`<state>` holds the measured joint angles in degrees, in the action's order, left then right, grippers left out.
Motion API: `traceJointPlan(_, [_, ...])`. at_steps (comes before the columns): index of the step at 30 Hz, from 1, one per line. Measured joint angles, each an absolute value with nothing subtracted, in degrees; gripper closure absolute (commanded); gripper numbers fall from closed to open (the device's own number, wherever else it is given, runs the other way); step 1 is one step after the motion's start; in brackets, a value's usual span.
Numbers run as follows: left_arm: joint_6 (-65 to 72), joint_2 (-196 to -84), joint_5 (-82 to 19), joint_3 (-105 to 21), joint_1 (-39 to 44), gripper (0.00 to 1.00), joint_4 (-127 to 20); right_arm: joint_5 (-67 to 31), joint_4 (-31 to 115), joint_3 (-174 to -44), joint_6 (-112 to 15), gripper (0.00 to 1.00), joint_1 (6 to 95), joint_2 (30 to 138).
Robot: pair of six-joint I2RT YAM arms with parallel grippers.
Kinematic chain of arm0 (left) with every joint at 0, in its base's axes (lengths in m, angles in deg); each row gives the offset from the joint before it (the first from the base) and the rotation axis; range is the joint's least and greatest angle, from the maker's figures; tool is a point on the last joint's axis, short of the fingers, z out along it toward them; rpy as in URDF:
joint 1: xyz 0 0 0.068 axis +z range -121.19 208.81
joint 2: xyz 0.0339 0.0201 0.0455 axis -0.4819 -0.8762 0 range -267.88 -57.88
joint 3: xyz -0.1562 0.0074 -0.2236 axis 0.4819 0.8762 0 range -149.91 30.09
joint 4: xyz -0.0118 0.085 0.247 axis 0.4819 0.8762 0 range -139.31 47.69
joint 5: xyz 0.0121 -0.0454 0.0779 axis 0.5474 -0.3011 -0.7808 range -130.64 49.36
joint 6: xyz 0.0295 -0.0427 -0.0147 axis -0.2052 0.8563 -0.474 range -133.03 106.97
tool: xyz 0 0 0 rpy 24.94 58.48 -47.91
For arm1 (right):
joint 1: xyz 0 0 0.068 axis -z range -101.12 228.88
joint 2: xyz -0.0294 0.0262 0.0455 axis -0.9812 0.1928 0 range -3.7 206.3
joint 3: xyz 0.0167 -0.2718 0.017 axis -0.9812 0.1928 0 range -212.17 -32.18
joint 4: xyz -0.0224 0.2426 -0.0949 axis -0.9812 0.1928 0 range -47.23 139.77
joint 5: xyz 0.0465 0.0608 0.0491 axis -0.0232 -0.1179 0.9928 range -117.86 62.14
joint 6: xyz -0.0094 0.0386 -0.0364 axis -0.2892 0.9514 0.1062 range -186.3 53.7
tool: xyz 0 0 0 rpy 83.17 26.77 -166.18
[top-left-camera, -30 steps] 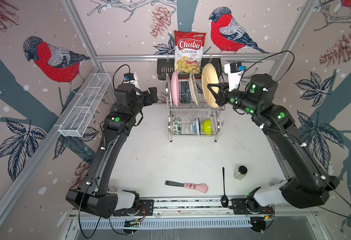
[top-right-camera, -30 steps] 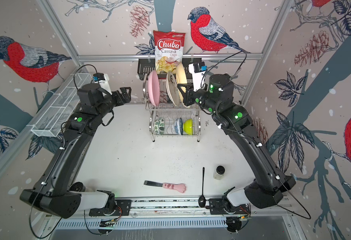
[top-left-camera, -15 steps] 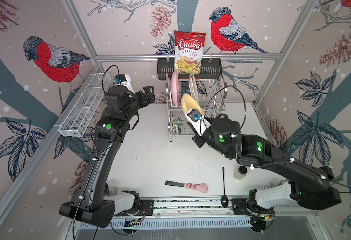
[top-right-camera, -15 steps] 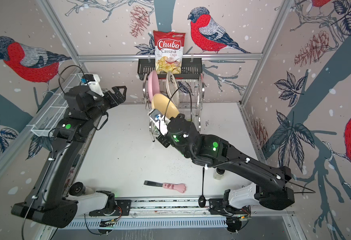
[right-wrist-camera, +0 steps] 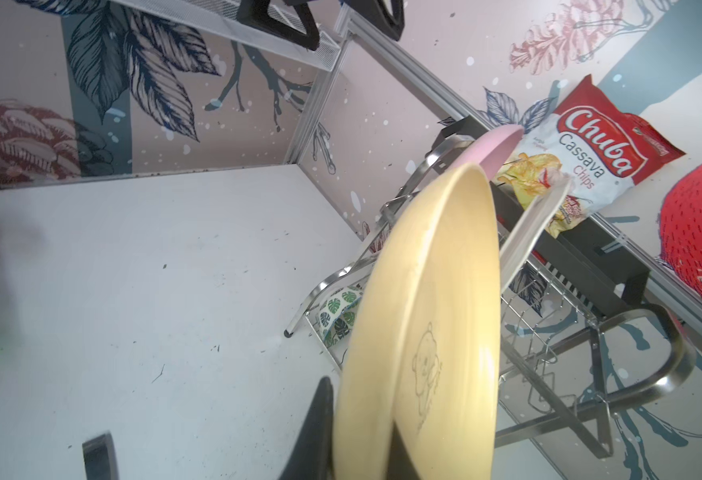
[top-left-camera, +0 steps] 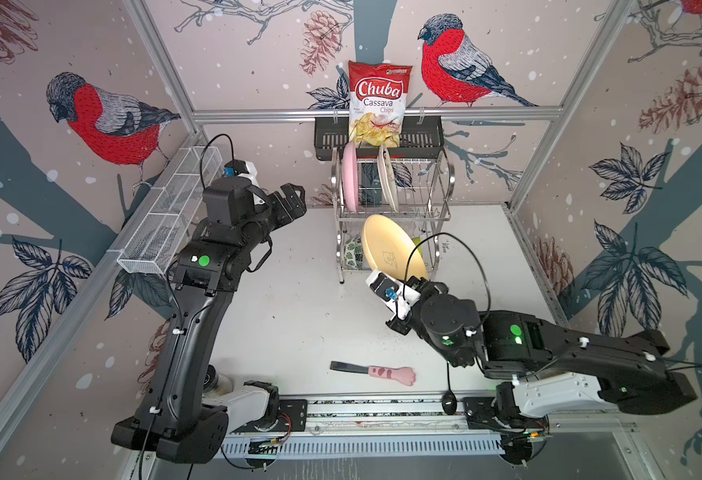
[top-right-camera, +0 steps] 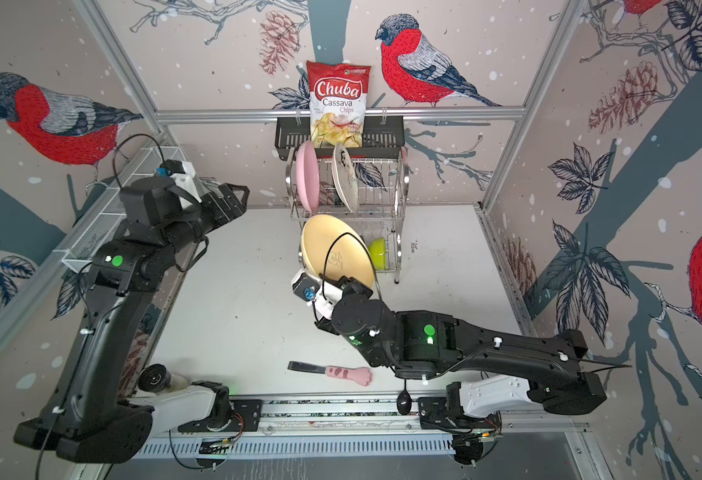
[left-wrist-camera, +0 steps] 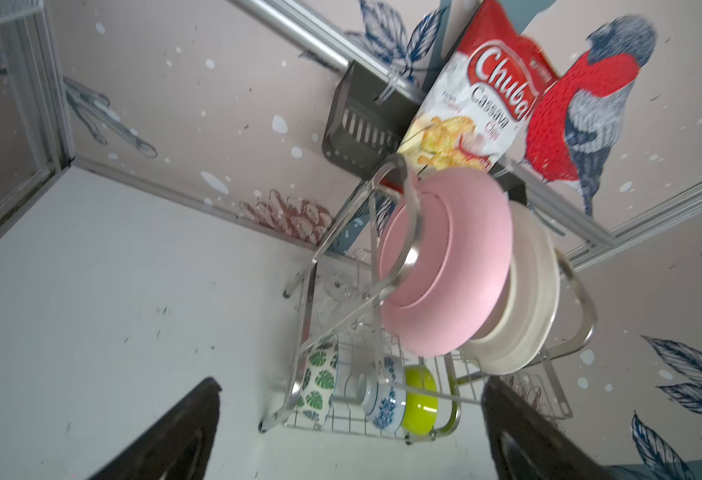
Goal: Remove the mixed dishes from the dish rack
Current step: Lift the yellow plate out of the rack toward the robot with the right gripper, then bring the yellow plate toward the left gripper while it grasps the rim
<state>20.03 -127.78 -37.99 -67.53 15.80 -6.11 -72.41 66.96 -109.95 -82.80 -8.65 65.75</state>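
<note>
Left gripper [top-left-camera: 295,200]: jaws wide apart, empty, hovering left of rack [top-left-camera: 445,178] top tier.
Top tier: pink plate [top-left-camera: 350,176], white plate [top-left-camera: 386,178], both on edge.
Lower tier: leaf bowl [left-wrist-camera: 318,386], blue-white bowl [left-wrist-camera: 384,401], lime bowl [left-wrist-camera: 422,399].
Glasses: clear shapes in rack, count unclear.
Right gripper [right-wrist-camera: 357,436]: jaws clamped on rim of cream plate [top-left-camera: 386,245], tilted, in air before rack.
Step, likely: carrying cream plate to table [top-left-camera: 299,299].
Next: lay flat on bare patch, release.
Count: three plates, two in rack; three bowls.

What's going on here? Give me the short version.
The right gripper is shut on the cream-yellow plate, holding it tilted in front of the dish rack, out of its slots. The left gripper hangs open beside the rack, empty. The pink plate and white plate stand in the upper tier; three bowls sit below.
</note>
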Motion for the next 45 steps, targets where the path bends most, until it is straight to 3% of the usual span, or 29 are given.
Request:
traceJointPlan(18, [16.75,-123.68,-24.7,-53.13,15.8,0.05,2.29,-76.87,65.58,-106.39,-85.86,1.0,-15.51,83.89])
traceJointPlan(33, [13.56,-120.44,-16.17,-36.78,13.44,0.22,1.24,-77.02,62.48,-108.01,-88.41,1.0,-11.4,88.83])
traceJointPlan(37, [14.39,-120.13,-15.1,-34.77,9.92,0.47,-0.29,-77.46,59.29,-108.12,-90.9,1.0,-10.13,89.97])
traceJointPlan(45, [20.84,-119.24,-12.13,-33.48,8.67,0.87,-6.85,-78.97,55.85,-108.93,-93.16,1.0,-9.02,91.52])
